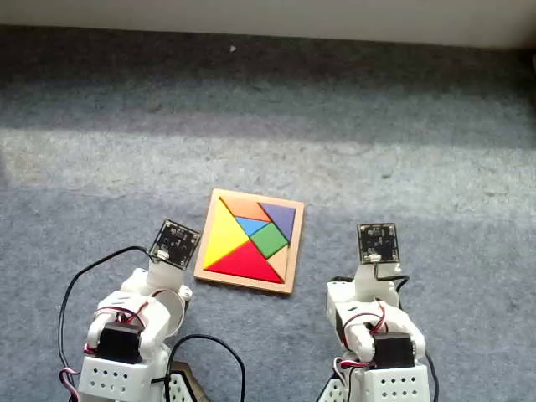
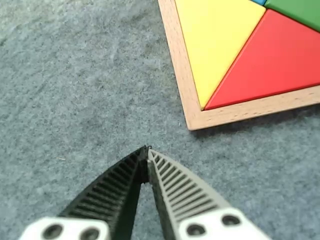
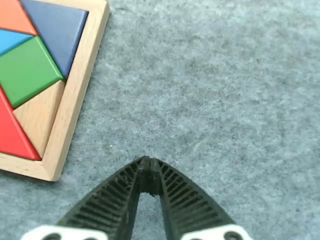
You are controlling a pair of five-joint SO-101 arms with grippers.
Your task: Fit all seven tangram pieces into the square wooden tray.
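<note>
The grey felt surface (image 1: 377, 151) covers the whole work area. On it, between my left arm (image 1: 138, 322) and my right arm (image 1: 377, 335) and closer to the left one, lies the square wooden tray (image 1: 243, 283), turned slightly askew.

The high view shows all seven pieces seated flat inside the rim:
- large red triangle (image 1: 243, 264) along the near edge
- large yellow triangle (image 1: 222, 234) along the left edge
- violet triangle (image 1: 280, 219) in the far right corner
- orange piece (image 1: 243, 207) along the far edge
- green square (image 1: 270, 240) at centre right
- blue piece (image 1: 251, 226) at the centre
- bare-wood triangle (image 1: 279, 264) in the near right corner

The left wrist view adds the near left corner of the tray, where the yellow and red triangles meet flush. The right wrist view adds the near right corner and the fit of the bare-wood triangle against the rim.

My left gripper (image 2: 148, 150) has its fingers pressed together at the tips. It holds nothing and sits over bare felt near the tray corner, apart from it. My right gripper (image 3: 146, 161) is likewise closed and empty, over felt and clear of the rim.

Open felt surrounds the tray on every side, widest beyond its far edge.
</note>
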